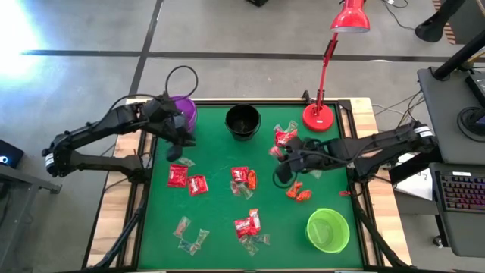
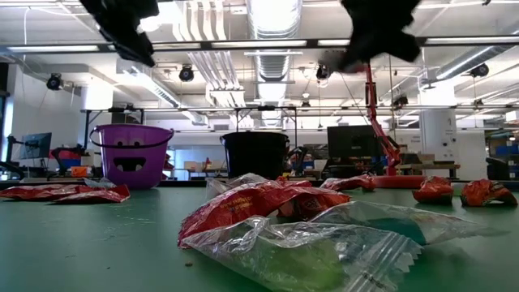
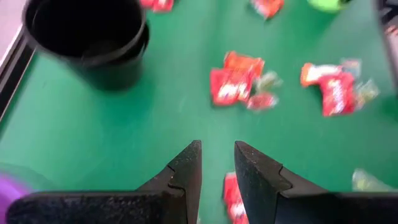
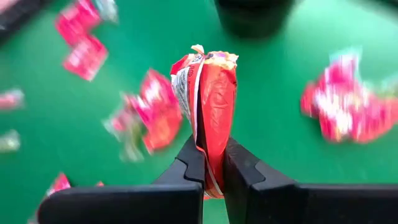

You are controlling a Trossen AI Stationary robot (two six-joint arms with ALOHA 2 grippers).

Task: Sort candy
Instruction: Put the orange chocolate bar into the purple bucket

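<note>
The right pincer (image 4: 212, 163) is clamped on a red-wrapped candy (image 4: 210, 106), which stands up between its two fingers, lifted above the green desk (image 1: 216, 220). In the high view this pincer (image 1: 282, 173) hangs right of centre, near the base of the red lamp (image 1: 319, 116) and just beside a cluster of red sweets (image 1: 286, 137).

The left pincer (image 3: 216, 163) has its fingers slightly apart with nothing between them; it hovers at the far left of the desk, close to the purple bowl (image 1: 184, 111). The black bowl (image 1: 242, 121) stands at the far middle and the green bowl (image 1: 327, 230) at the near right corner.

The rest of the candy lies scattered over the desk: red packets (image 1: 186, 180) at the left, more (image 1: 243, 178) in the centre, orange ones (image 1: 298, 192) to the right, and clear-wrapped pieces (image 1: 189, 235) along the near side.
</note>
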